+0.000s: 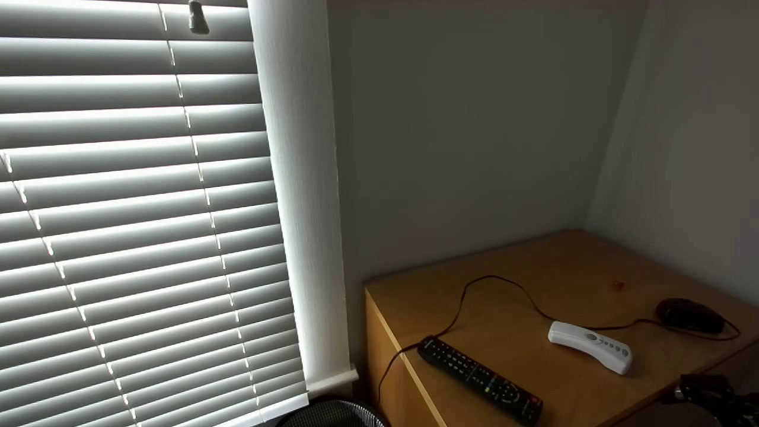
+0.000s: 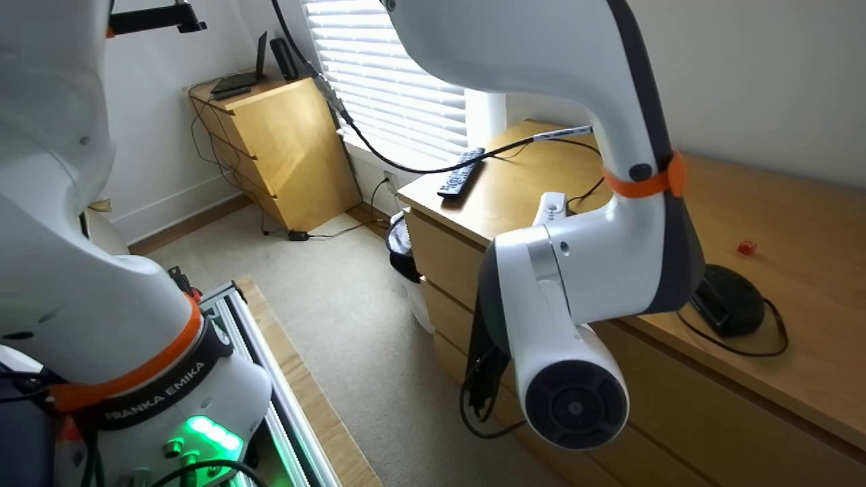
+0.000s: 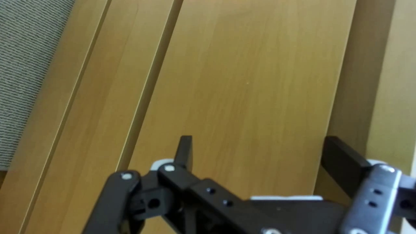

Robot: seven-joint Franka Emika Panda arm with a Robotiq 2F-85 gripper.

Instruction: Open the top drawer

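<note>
A light wood dresser has its top drawer (image 2: 443, 256) below the tabletop edge, and it looks shut in an exterior view. In the wrist view the top drawer (image 3: 247, 81) is the wide panel, with a shadowed recess (image 3: 360, 78) along its upper edge. My gripper (image 3: 258, 140) is open and empty in front of this panel. Its left finger is over the panel, and its right finger is over the recess at the panel's edge. I cannot tell whether either finger touches wood. The arm's wrist hides most of the gripper in an exterior view.
On the dresser top (image 1: 474, 308) lie a black remote (image 1: 480, 379), a white remote (image 1: 590, 346), a black corded device (image 1: 689, 315) and a small red die (image 2: 747, 247). A bin (image 2: 409, 277) stands beside the dresser. A cable (image 2: 419, 169) hangs from the arm.
</note>
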